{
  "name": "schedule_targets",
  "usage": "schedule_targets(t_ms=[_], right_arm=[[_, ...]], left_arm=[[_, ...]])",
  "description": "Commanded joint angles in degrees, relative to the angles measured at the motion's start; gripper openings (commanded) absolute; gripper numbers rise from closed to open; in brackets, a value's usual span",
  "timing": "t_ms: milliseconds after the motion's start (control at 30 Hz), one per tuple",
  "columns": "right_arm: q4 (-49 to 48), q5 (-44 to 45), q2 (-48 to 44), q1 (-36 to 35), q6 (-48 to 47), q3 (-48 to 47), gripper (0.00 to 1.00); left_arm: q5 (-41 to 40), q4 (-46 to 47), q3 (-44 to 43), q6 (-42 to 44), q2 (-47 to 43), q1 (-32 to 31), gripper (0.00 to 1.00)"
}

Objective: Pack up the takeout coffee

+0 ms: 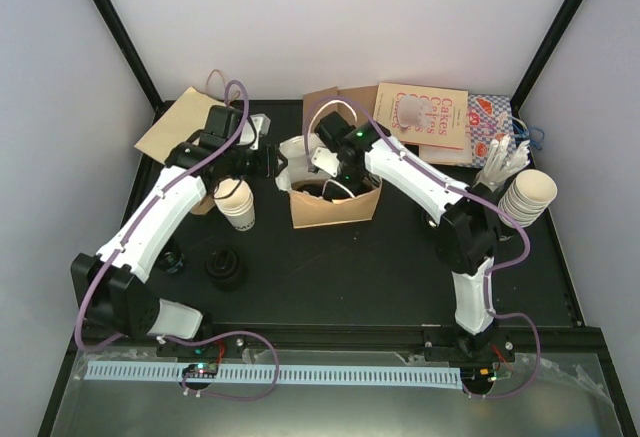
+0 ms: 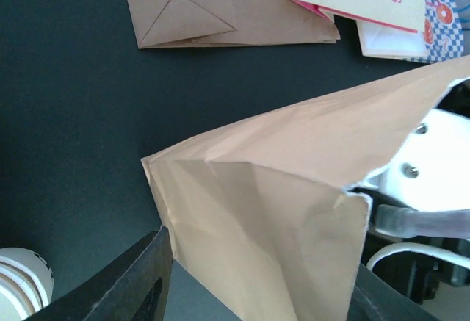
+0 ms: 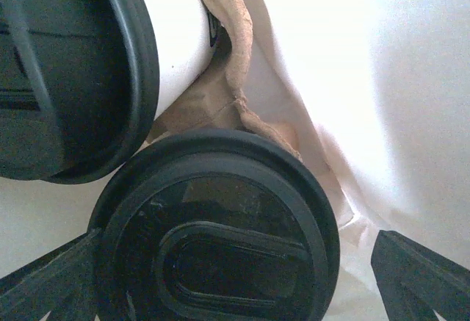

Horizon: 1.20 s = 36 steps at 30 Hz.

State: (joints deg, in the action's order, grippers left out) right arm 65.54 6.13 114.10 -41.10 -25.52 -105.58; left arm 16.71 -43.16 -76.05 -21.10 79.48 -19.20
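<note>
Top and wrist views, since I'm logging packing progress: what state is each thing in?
Paper bag, upright, mouth open.
Lidded cup, lid on, inside the bag.
Second lidded cup, lid on, beside it.
Right gripper, open, over the first cup.
Left gripper, straddling the bag's end, grip unclear.
Spare lids, loose, on no cup.
Cup stack, nested, lidless.
Flat bag, folded.

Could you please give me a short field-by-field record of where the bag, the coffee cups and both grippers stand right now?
bag: tan paper bag, upright, mouth open, mid-table
coffee: black-lidded cup inside the bag; second lidded cup beside it, apparently tilted
right gripper: inside the bag, open, directly over the black-lidded cup
left gripper: fingers either side of the bag's rim corner; grip unclear
outside bag: white cup stack, black lids
</note>
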Motion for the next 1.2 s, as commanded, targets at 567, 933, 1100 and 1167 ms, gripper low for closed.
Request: schedule_targets(t_ms=[567, 933, 1100, 1167], right_arm=[[2.86, -3.45, -5.92, -1.1, 2.9, -6.3, 1.0], [-5.29, -3.44, -12.46, -2.47, 6.1, -4.84, 1.0], [-12.49, -3.99, -17.26, -2.47, 7.54, -1.55, 1.0], [-16.03, -4.16, -19.45, -2.49, 8.35, 0.39, 1.0]], left_arm=[[2.66, -7.38, -9.04, 3.88, 6.71, -0.22, 0.08], [2.19, -9.87, -11.32, 4.96, 8.9, -0.31, 0.02], [2.14, -10.35, -11.53, 5.15, 9.05, -0.35, 0.02], [2.05, -10.45, -11.49, 5.17, 9.09, -0.34, 0.02]])
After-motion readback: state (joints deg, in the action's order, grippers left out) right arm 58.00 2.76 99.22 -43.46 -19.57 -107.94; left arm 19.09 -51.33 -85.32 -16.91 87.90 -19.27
